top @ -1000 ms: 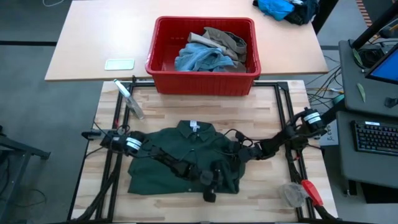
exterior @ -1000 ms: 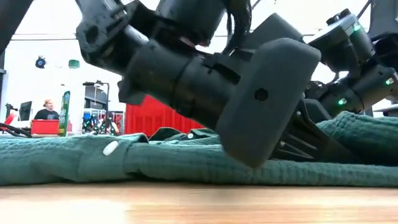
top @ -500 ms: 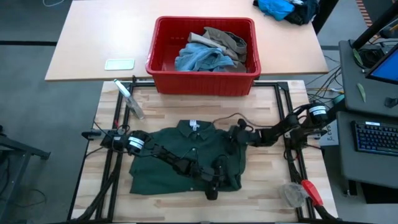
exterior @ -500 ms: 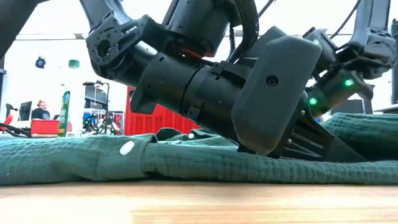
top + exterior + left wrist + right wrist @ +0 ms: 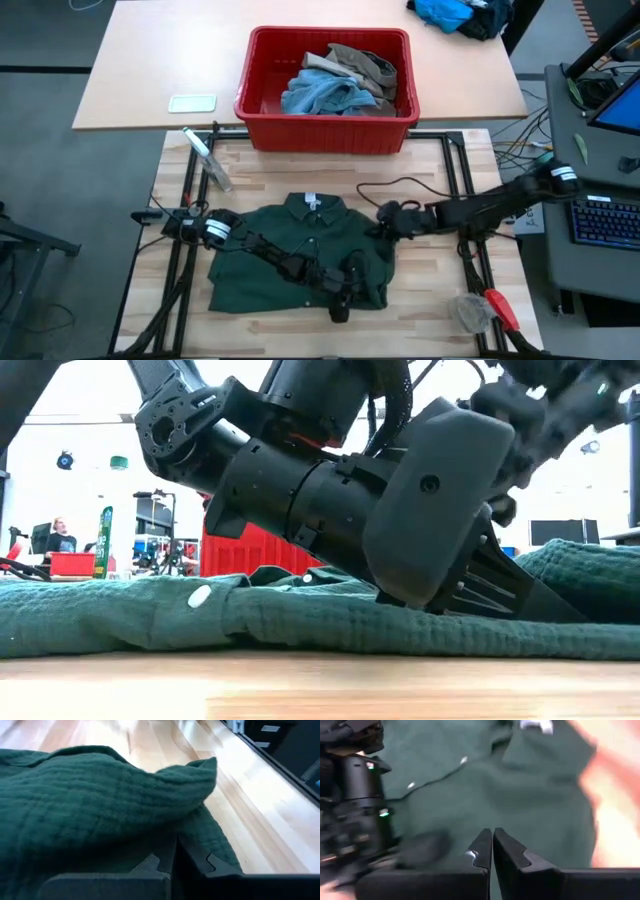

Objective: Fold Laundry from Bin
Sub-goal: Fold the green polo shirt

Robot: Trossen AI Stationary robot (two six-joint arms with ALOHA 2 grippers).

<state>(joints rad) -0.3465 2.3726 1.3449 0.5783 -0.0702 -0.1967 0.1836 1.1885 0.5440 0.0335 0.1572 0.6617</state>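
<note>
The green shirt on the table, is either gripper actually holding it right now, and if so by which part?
The left gripper, shut, rests on the green shirt at its lower edge; whether cloth is pinched cannot be told. The right gripper, shut, holds nothing visible.

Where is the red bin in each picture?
High view: the red bin sits top centre, clothes inside.
Low view: a strip of its red wall shows behind the arm.
Left wrist view: not in it.
Right wrist view: not in it.
Shared landmark: the dark green shirt lies in all four.
</note>
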